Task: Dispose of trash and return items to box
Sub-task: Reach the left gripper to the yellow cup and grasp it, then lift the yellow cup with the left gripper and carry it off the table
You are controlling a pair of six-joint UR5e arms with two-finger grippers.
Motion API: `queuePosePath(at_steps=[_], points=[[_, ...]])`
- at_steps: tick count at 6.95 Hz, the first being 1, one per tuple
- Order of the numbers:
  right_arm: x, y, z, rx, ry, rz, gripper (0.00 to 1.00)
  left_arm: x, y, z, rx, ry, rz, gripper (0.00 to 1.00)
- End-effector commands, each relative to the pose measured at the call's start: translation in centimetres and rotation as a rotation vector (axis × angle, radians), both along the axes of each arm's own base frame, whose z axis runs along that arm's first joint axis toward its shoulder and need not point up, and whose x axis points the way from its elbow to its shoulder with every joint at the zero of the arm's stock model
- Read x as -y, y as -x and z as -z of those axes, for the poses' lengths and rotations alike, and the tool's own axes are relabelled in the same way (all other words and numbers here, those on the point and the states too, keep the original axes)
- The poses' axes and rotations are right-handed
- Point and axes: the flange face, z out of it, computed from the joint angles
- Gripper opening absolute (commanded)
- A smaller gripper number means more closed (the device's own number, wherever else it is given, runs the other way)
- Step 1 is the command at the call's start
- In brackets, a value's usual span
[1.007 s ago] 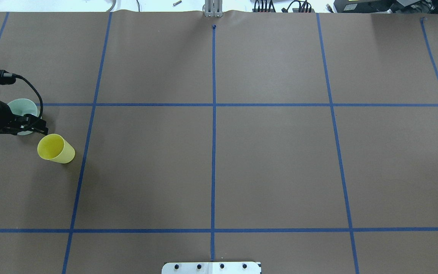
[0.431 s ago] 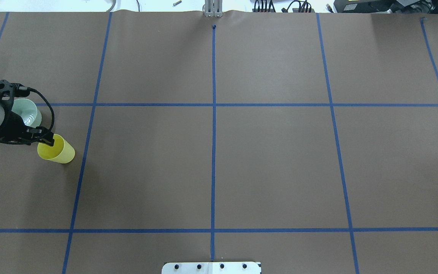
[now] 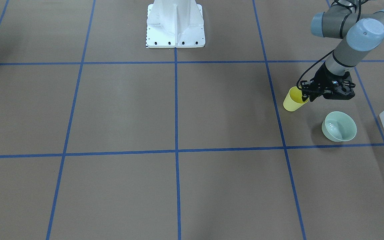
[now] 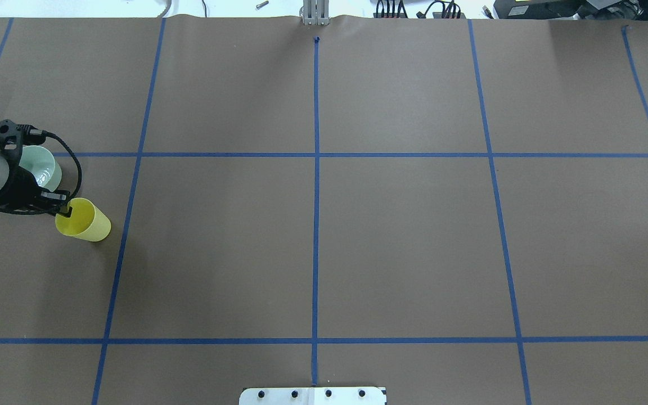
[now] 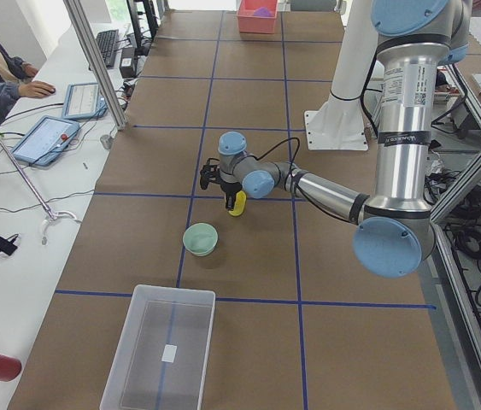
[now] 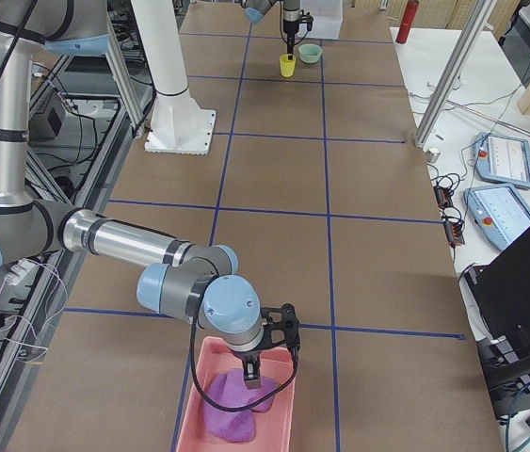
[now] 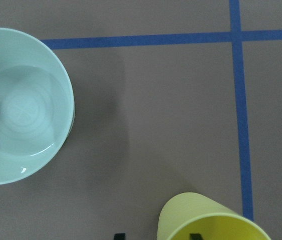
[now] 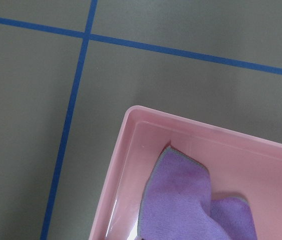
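Left jaws astride one cup; one bowl

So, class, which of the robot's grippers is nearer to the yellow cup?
The left. The left gripper straddles the rim of the cup; the right gripper hangs over a pink tray, far away at the opposite end.

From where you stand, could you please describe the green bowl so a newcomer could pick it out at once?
Start at the frosted white bin at the table's end on the robot's left. Just past it, two open vessels stand apart. The bowl is the pale green, wide, low one nearer the bin; the yellow cup is taller and narrower.
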Motion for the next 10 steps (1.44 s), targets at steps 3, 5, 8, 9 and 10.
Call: queuePosePath(at_steps=[3,5,8,9,10], points=[[0.2,0.0,1.5,-0.002,-0.023,-0.006,1.0,-1.6,6.6,2.9,-0.109,0.0,-0.027,0.0],[0.2,-0.1,1.3,-0.008,-0.012,-0.015,1.0,0.8,14.0,-1.9,-0.064,-0.109,-0.075,0.0],[0.1,0.0,1.3,-0.004,-0.002,-0.024,1.0,7.3,25.3,-10.9,-0.022,-0.213,-0.099,0.0],[0.1,0.0,1.3,-0.004,-0.001,-0.025,1.0,9.2,29.1,-13.2,-0.021,-0.229,-0.101,0.0],[0.1,0.0,1.3,-0.005,-0.002,-0.025,1.0,11.0,32.7,-15.1,-0.003,-0.249,-0.108,0.0]])
